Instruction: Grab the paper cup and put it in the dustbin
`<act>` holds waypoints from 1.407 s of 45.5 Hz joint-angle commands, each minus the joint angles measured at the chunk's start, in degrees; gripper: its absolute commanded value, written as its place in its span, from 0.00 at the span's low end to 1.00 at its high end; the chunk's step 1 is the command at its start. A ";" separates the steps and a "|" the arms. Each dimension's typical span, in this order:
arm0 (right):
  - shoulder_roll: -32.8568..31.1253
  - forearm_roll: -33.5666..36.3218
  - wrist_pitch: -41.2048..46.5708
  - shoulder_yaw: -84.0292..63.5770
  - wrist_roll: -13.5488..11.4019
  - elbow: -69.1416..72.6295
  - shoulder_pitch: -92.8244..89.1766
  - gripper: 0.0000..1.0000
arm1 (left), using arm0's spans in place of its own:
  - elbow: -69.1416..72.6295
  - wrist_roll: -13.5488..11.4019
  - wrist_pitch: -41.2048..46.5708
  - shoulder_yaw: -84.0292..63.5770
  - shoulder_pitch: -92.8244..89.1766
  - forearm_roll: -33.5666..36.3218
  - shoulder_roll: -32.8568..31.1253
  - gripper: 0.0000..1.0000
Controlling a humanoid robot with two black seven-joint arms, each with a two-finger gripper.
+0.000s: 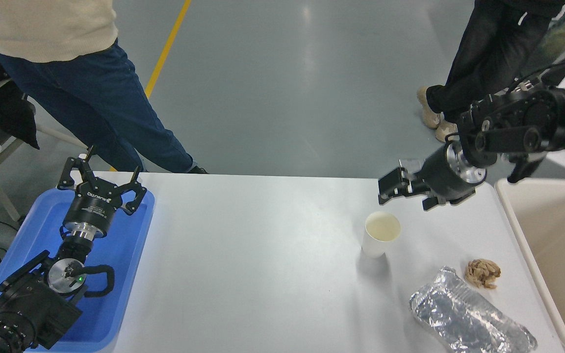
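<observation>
Cup [380, 234] stands upright on the white tabletop [263, 255], open end up, touched by nothing. Right hand [396, 187] hangs just beyond and above the cup, reaching in from the right, its fingers apart. Bin [552, 255] sits at the right edge, well apart from the cup. Near the front right lie a crumpled foil container [469, 318] and a small brown wad [482, 272]. Left hand [100, 182] rests over the blue tray [115, 274] at lower left, fingers spread. Two people stand past the far edge
</observation>
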 commanded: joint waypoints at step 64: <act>-1.33 2.79 -17.01 7.18 -5.37 -8.28 -20.39 0.00 | -0.01 -0.05 0.00 -0.01 -0.04 0.00 0.00 1.00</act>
